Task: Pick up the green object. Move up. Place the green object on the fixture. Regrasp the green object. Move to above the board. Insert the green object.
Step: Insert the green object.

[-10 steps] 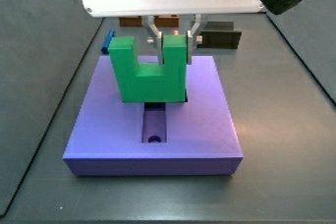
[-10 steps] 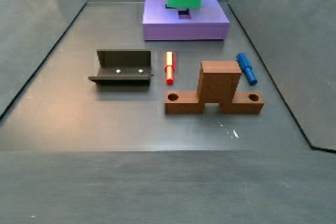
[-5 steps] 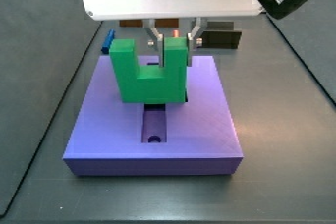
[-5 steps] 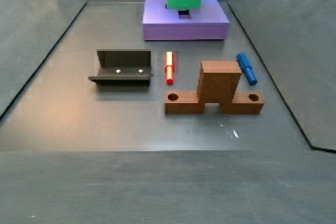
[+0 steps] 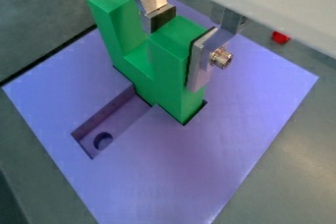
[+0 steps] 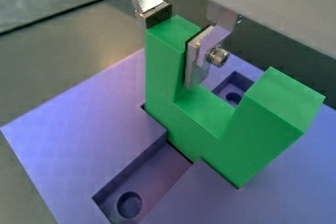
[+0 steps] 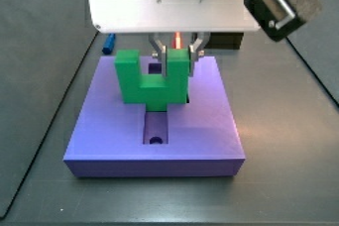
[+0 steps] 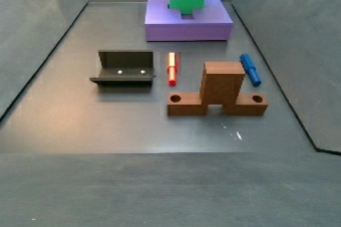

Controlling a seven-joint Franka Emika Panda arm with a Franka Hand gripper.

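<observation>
The green object (image 5: 157, 71) stands upright in the cross-shaped recess of the purple board (image 5: 256, 120), prongs up. My gripper (image 5: 180, 43) is straight above it, shut on one prong with a silver finger on each side. Both wrist views show this; in the wrist view (image 6: 197, 100) the other prong is free. In a side view the green object (image 7: 143, 81) sits low in the board (image 7: 199, 136) under the gripper (image 7: 176, 44). The fixture (image 8: 123, 69) stands empty on the floor, away from the board (image 8: 186, 30).
An open part of the recess with a round hole (image 5: 98, 140) lies beside the green piece. A brown wooden block (image 8: 217, 90), a red peg (image 8: 172, 67) and a blue peg (image 8: 249, 69) lie near the fixture. Sloped grey walls ring the floor.
The gripper has moved down with the green object, which now sits lower in the board's recess than half a second ago.
</observation>
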